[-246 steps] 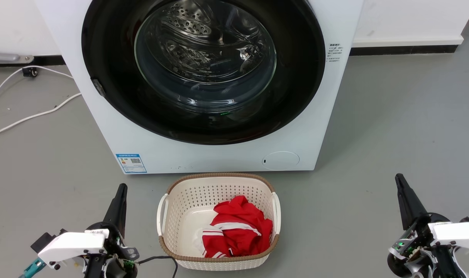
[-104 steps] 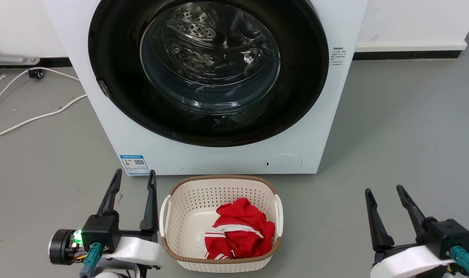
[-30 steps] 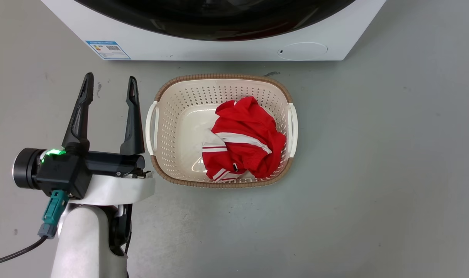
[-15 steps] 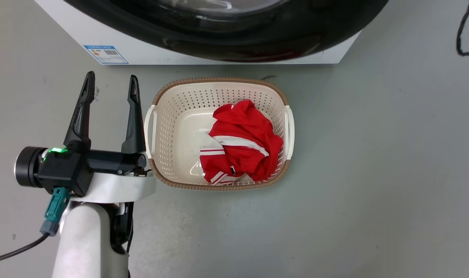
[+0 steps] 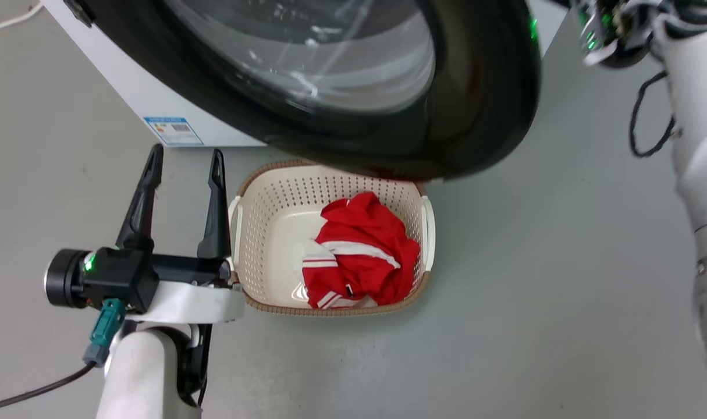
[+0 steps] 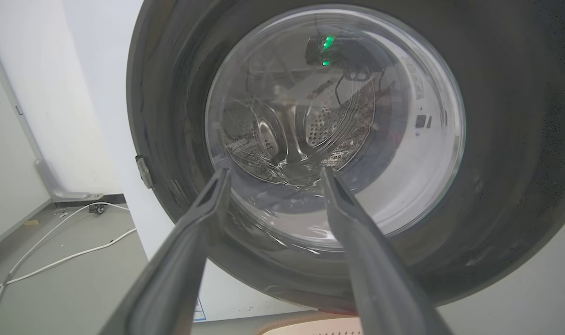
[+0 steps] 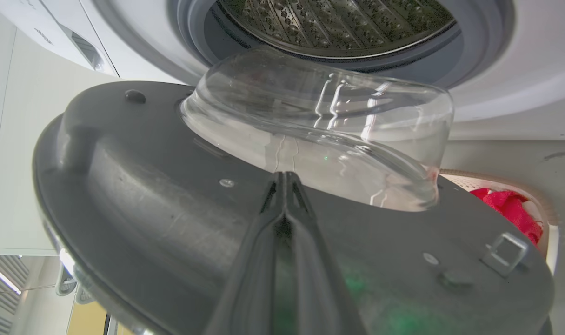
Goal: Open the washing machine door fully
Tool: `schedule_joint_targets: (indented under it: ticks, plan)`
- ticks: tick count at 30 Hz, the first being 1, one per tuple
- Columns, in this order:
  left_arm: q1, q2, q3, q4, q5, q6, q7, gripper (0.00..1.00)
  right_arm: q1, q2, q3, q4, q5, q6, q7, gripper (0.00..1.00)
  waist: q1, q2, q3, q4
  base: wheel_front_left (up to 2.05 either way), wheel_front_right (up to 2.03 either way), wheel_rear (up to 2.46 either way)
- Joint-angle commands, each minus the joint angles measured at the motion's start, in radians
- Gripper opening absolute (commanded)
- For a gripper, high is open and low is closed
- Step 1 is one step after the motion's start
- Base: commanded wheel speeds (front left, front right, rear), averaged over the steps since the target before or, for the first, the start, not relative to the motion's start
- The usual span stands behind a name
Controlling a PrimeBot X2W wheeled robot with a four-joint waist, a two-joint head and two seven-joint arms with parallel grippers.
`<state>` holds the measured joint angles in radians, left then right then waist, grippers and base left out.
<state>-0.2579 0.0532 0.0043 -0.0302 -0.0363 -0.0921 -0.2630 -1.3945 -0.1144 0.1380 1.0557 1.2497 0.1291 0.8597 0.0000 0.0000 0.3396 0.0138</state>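
The washing machine door (image 5: 475, 116), a large glossy black disc with a clear glass window, stood partly open, angled away from the front of the white washing machine (image 5: 138, 99). Its lower edge hung over the far rim of a cream perforated basket (image 5: 245, 233) on the grey floor (image 5: 562, 291). A red garment with white stripes (image 5: 359, 256) lay in the basket.

The left gripper (image 5: 185, 156) hovered just beside the basket's left handle, its two dark fingers spread apart and holding nothing.

In the right wrist view, the right gripper (image 7: 284, 179) had its fingers pressed together with nothing between them. Their tip lay against or just above the door's grey inner face, beside the bulging glass bowl (image 7: 319, 121); contact could not be told. Behind the door, the steel drum (image 7: 338, 23) and grey rubber ring (image 7: 473, 51) showed.
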Motion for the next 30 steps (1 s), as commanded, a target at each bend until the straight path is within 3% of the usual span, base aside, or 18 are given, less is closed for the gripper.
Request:
schedule_joint_targets:
  ticks: [1,16,26,30]
  plan:
    - [0.016,-0.001,-0.001,0.003,0.008,0.004,-0.002,1.00,0.032,0.028,0.007,-0.012,0.009,0.003,0.018,0.00,0.0000,0.0000,-0.033,-0.002,0.00,0.00,0.00]
    - [0.129,-0.003,-0.046,0.048,0.009,0.014,-0.002,1.00,0.373,0.068,0.087,-0.299,0.176,0.003,0.189,0.00,0.0000,0.0000,-0.195,0.026,0.00,0.00,0.00]
    - [0.153,-0.003,-0.072,0.063,-0.008,0.028,-0.002,1.00,0.502,0.067,0.274,-0.432,0.334,0.003,0.136,0.00,0.0000,0.0000,-0.246,0.040,0.00,0.00,0.00]
    - [0.161,-0.003,-0.077,0.063,-0.011,0.034,-0.002,1.00,0.522,0.065,0.300,-0.449,0.359,0.003,0.069,0.00,0.0000,0.0000,-0.257,0.039,0.00,0.00,0.00]
